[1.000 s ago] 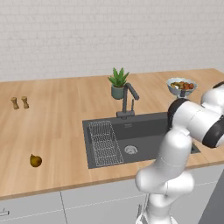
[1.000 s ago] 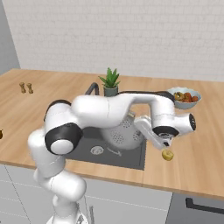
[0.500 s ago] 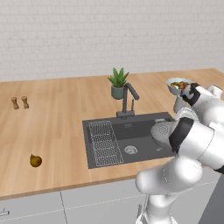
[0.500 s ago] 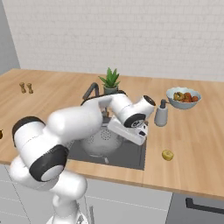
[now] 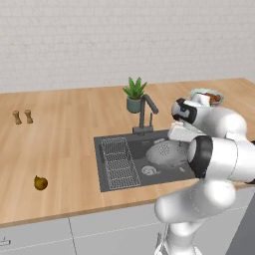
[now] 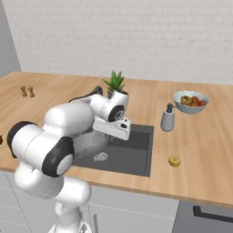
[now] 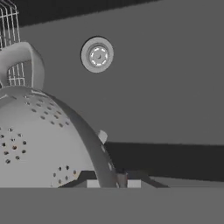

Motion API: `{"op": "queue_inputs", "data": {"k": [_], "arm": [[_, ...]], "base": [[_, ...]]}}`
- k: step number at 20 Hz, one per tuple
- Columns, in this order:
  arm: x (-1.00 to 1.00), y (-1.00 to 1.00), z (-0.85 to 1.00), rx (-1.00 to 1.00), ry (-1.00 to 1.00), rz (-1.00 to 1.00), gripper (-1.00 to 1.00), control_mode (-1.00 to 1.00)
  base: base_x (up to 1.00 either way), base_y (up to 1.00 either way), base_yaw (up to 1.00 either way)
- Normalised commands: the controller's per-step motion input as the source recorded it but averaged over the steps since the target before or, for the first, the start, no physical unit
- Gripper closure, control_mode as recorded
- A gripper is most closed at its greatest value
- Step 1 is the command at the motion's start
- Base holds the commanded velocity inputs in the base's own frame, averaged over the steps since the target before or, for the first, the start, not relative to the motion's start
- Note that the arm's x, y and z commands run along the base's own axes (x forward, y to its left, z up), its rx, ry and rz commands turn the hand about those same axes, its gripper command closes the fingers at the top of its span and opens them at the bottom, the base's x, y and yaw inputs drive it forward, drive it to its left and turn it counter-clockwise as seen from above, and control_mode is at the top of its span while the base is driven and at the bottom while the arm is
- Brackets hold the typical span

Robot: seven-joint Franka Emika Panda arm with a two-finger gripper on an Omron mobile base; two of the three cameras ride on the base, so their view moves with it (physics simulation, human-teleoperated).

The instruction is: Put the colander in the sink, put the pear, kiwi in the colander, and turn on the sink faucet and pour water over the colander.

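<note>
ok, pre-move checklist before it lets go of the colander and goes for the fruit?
1. Round grey perforated metal colander over the dark grey rectangular sink: ok, inside the basin beside the wire rack.
2. Colander resting on the sink floor: cannot tell.
3. Gripper shut on the colander rim: ok.
4. Round drain uncovered: ok.
5. Golden-brown teardrop pear in place: ok, alone on the wooden counter left of the sink.
6. Yellowish oval kiwi in place: ok, on the counter right of the sink.
</note>
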Motion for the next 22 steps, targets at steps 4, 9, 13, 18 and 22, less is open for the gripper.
{"op": "queue_inputs", "data": {"k": [4,9,13,18,22], "arm": [[0.69,-0.34,0.0,0.17,-0.05,0.15,1.0,-1.0],[0.44,-0.17,-0.22,0.21,-0.03,0.1,1.0,-1.0],[0.27,0.0,-0.59,0.07,0.04,0.08,1.0,-1.0],[0.0,0.07,-0.58,0.08,-0.03,0.0,1.0,-1.0],[-0.01,0.13,-0.52,0.13,-0.1,0.0,1.0,-1.0]], "base": [[0.0,0.0,0.0],[0.0,0.0,0.0],[0.0,0.0,0.0],[0.0,0.0,0.0],[0.0,0.0,0.0]]}}
